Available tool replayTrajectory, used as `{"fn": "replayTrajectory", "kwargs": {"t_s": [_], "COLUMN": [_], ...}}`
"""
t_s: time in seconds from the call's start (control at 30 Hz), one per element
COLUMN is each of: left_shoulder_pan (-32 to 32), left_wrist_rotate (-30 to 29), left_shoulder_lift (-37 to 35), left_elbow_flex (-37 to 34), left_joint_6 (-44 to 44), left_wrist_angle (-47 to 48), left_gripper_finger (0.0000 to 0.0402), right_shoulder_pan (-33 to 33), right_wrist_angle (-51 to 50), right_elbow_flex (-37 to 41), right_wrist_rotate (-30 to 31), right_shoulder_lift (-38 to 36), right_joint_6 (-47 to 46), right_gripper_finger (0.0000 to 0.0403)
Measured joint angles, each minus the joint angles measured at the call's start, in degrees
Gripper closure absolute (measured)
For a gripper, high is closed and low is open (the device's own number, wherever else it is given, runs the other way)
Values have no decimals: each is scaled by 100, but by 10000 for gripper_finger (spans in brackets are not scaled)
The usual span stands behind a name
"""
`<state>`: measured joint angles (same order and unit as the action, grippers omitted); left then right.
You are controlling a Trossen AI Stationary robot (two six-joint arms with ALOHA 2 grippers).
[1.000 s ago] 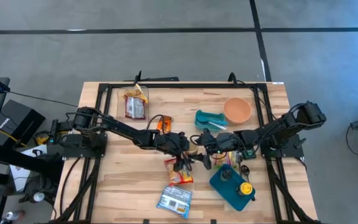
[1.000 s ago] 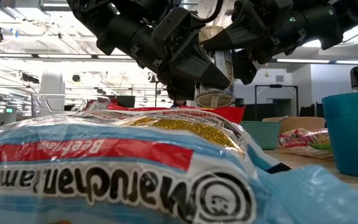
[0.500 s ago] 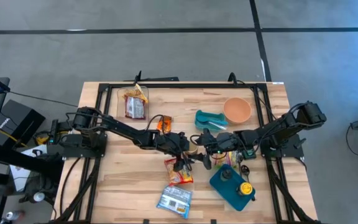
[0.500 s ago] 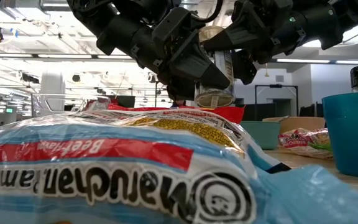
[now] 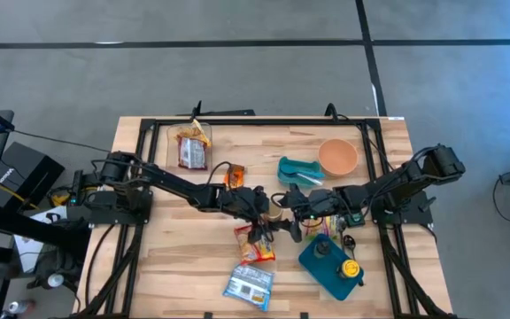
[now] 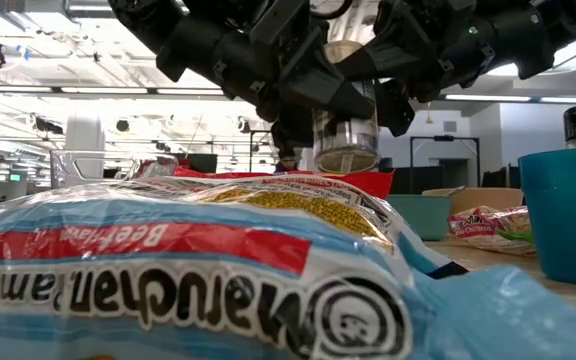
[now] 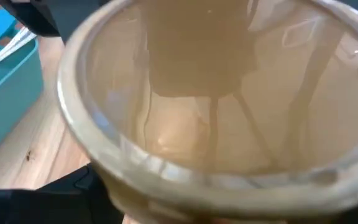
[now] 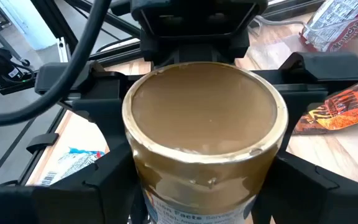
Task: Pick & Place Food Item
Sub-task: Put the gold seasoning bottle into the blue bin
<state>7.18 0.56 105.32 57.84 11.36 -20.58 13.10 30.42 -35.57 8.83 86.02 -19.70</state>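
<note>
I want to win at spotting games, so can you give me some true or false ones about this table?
1. The jar is between the two arms' tools. True.
2. The orange bowl is full of noodles. False: it looks empty from above.
3. A blue and white ramen packet lies on the table. True.
4. The right tool waits far off beside the orange bowl. False: it is at the middle of the table, closed on the jar.
5. The left tool is parked at the table's corner. False: it reaches to the middle, right at the jar.
</note>
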Motion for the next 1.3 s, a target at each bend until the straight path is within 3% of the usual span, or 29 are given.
{"fn": "replayTrajectory", "kwargs": {"t_s": [0.53, 1.3], "left_shoulder_pan": [146, 149], "left_wrist_rotate": [0, -173], "left_shoulder_lift": [-31, -37], "left_elbow_flex": [2, 4], "left_joint_6": [111, 235], "left_wrist_angle": [109, 253], "left_gripper_finger": [96, 35], "right_shoulder_pan": [0, 0], "right_wrist_angle": [-16, -189], "right_elbow_flex": [0, 0], "right_wrist_rotate": [-5, 47], "right_shoulder_lift": [7, 13], "right_joint_6": [20, 15], "right_gripper_finger": [127, 127]}}
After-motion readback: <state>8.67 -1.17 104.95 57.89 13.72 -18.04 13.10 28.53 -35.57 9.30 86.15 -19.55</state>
